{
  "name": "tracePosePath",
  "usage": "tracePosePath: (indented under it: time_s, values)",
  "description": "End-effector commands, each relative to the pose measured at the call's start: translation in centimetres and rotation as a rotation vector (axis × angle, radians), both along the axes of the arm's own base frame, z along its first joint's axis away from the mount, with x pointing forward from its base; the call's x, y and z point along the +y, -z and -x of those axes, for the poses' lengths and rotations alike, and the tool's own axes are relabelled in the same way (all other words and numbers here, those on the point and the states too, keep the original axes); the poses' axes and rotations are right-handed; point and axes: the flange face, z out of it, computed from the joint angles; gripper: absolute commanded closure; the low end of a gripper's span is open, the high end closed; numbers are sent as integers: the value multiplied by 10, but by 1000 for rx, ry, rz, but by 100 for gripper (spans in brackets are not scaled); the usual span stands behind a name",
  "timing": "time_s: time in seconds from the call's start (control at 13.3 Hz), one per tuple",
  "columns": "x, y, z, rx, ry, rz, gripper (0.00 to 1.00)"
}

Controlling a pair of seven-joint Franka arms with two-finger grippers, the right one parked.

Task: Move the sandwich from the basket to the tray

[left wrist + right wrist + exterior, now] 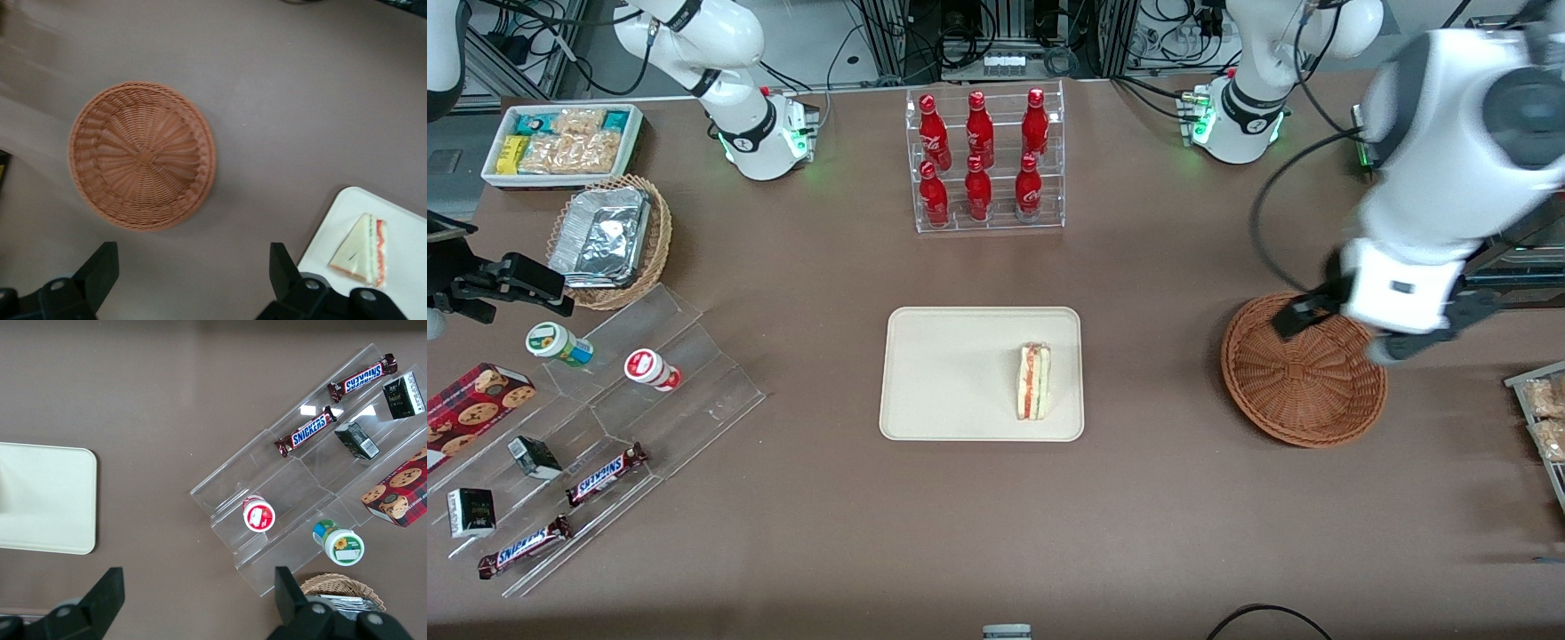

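The sandwich (1033, 381) (360, 250), a pale bread wedge with red and green filling, lies on the cream tray (951, 373) (407, 220) (40, 497), near the tray's end that faces the basket. The round reddish-brown wicker basket (1303, 382) (141, 155) sits on the table toward the working arm's end, with nothing in it. My left gripper (1352, 331) (192, 257) hangs high over the basket's rim farther from the front camera. Its fingers are open with only bare table showing between them.
A clear rack of red bottles (983, 160) stands farther from the front camera than the tray. Toward the parked arm's end are a tan basket of foil containers (609, 240), a white snack box (560, 142) and an acrylic stand of snacks (605, 418) (313, 473). Snack packets (1543, 418) lie at the working arm's end.
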Motion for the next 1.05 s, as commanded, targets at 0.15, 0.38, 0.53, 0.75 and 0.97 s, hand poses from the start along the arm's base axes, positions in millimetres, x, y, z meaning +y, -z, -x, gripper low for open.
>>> tracePosePath:
  time_s: [0.15,0.38,0.53,0.75,0.97]
  values:
    - [52,-15,9,51,246,85,0]
    - [59,-14,8,53,300,95,0]
    - [59,-29,11,51,303,97,0]
    - [58,-61,18,56,313,87,0]
    - [65,-62,19,54,305,83,0]
